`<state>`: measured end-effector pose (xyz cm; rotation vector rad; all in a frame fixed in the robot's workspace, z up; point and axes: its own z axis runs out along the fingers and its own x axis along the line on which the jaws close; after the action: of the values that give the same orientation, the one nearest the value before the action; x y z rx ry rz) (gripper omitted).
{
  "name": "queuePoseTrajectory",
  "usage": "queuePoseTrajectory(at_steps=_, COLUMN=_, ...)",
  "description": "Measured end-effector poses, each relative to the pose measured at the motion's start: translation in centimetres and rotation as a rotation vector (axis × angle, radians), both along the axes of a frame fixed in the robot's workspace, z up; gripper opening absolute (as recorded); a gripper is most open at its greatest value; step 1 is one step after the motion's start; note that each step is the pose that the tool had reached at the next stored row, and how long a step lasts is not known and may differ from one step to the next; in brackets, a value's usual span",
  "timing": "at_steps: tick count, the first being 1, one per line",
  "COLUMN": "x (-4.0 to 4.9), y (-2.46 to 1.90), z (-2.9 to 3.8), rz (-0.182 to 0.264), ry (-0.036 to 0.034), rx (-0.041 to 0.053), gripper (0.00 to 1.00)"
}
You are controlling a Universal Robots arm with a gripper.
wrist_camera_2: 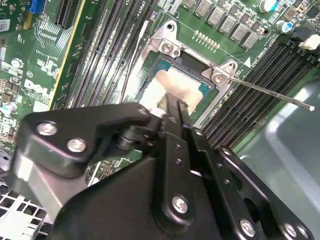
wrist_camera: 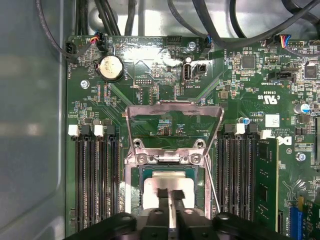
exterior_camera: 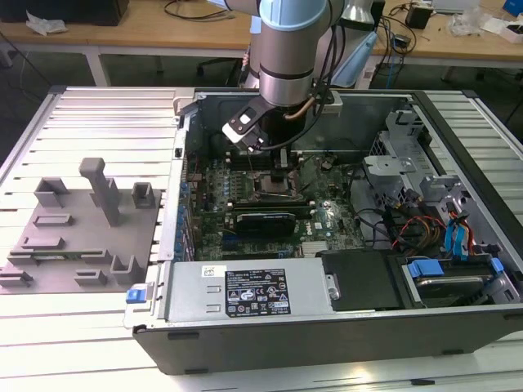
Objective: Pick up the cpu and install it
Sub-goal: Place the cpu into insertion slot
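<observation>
CPU [wrist_camera: 167,181] lies flat in the open socket frame [wrist_camera: 132,192] on the motherboard [wrist_camera: 150,75], its pale top plain in both wrist views, with the hinged load plate [wrist_camera: 172,117] raised beside it. The tool [wrist_camera: 171,194] hangs right at the chip's top, its fingers drawn almost together and gripping nothing that shows. Seating well calls for a square, level chip, no sideways push, and clearance from the thin lever [wrist_camera_2: 270,92]. Wooden desks [exterior_camera: 163,24] line the room's back. A slatted metal desk [exterior_camera: 106,122] carries the open computer case [exterior_camera: 327,343] and, on the exterior view's left, a grey fixture [exterior_camera: 73,237].
</observation>
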<state>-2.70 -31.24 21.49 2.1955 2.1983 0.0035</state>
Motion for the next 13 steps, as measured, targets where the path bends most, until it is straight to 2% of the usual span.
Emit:
queuePoseTrajectory(at_steps=1, x=0.00, y=0.00, z=0.01, rz=0.000, ry=0.0000, rx=0.0000, gripper=0.11)
queuePoseTrajectory(at_steps=2, x=0.00, y=0.00, z=0.02, rz=0.000, ry=0.0000, rx=-0.0001, gripper=0.11)
queuePoseTrajectory(at_steps=13, x=-0.06, y=-0.01, z=-0.26, rz=0.000, ry=-0.0023, rx=0.0002, gripper=0.11)
